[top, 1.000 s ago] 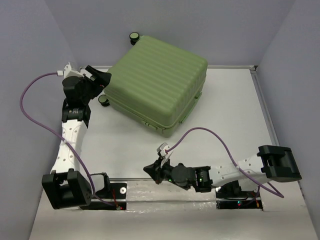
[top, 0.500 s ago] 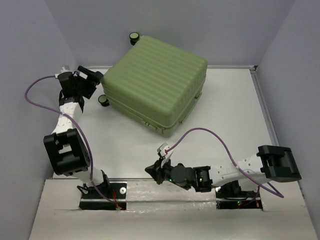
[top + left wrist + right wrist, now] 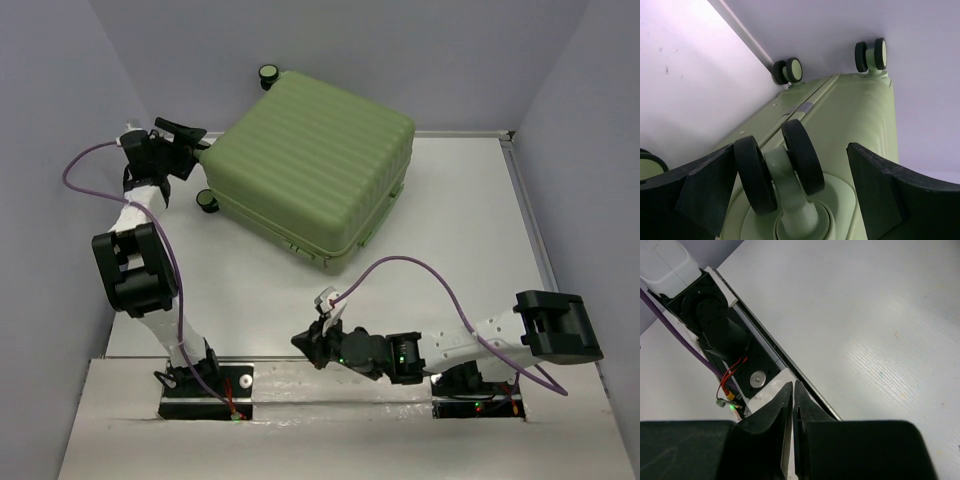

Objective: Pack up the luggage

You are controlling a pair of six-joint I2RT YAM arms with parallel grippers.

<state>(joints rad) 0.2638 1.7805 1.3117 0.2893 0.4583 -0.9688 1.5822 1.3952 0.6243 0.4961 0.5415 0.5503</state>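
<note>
Green ribbed plastic fills the upper centre of the overhead frame: the luggage (image 3: 315, 165) lies flat on its broad side at the far part of the table (image 3: 450, 230), turned at a slant, its two halves shut along a seam that runs round the side; no lining shows. The left gripper (image 3: 193, 147), in the upper left of that frame, is spread wide and holds nothing; in its wrist view the two dark fingers (image 3: 700, 192) stand either side of a twin caster wheel (image 3: 800, 155) without touching it. The right gripper (image 3: 302, 342) is pinched tight on nothing, low in the frame near the arm bases and well apart from the case.

From where I stand, the step looks like taking that caster to drag or turn the case. I would centre the jaws so both pads meet the outer tyre faces evenly; I would bite low, near the stem, since the caster probably swivels; then I would pull slowly, as a hard shell likely slides easily on this smooth top.

Up close the shell is pale and matt, with parallel ridges; the wheels have black tyres on green hubs, and two more show at the top of the wrist view.
</note>
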